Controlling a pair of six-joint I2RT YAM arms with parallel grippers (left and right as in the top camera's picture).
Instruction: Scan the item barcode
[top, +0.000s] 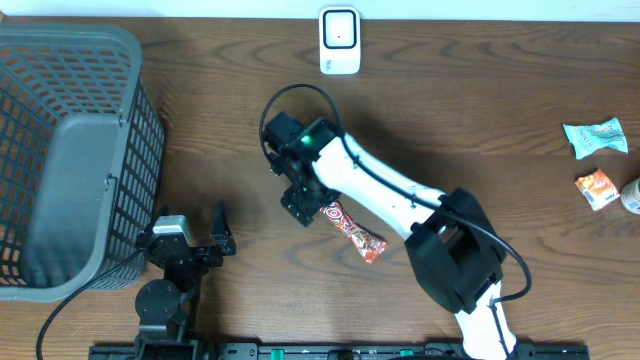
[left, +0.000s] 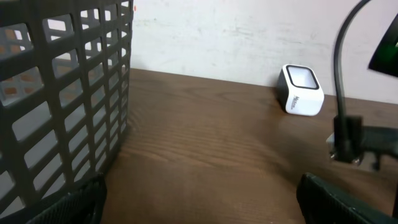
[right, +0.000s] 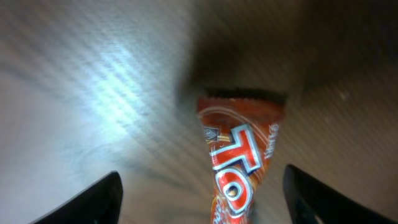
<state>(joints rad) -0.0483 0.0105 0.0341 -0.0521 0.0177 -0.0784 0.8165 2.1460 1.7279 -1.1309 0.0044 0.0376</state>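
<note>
R gripper (right: 202, 190) (wide) over candy bar (right: 239, 155)

Dark, grained wood for the surface (top: 480, 100); matt grey plastic basket (top: 145, 150); glossy, crinkled snack wrapper (right: 239, 155); smooth white plastic scanner (top: 339, 40).

The white-and-black right arm reaches forward; the right end effector (top: 305, 208) points straight down, its 2 dark fingers (right: 102, 199) spread wide apart. The black left end effector (top: 224, 232) sits raised and level, jaws fully apart.
</note>
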